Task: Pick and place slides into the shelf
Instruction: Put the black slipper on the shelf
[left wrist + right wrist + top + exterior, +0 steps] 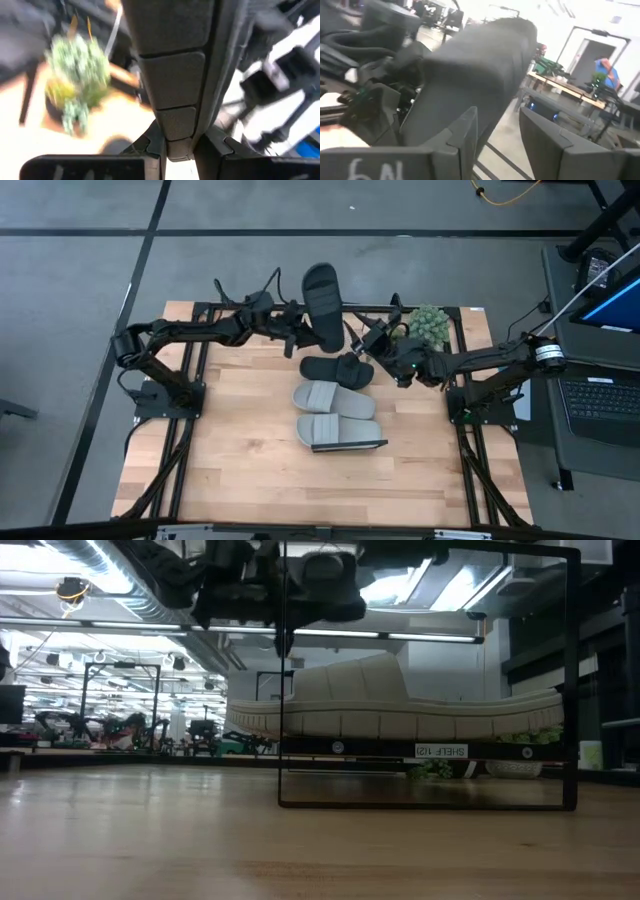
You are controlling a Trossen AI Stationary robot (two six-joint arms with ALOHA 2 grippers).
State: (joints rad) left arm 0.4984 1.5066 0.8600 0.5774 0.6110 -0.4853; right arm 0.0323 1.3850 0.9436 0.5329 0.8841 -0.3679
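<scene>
Gripping the raised black slide [322,306] by its sole edge, the left pincer [296,337] holds light, bendy rubber; the right pincer [362,358] stands part open; pinch near the strap.

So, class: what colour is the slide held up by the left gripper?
Black slide, clearest in the high view.

Two slides [327,396] [338,430] lay side by side at the table [240,470] centre, one nearer the front edge. A third slide [337,369] lay just behind them. The fourth slide [322,305] was raised above the rear edge, with the potted plant [430,324] to its right.
</scene>
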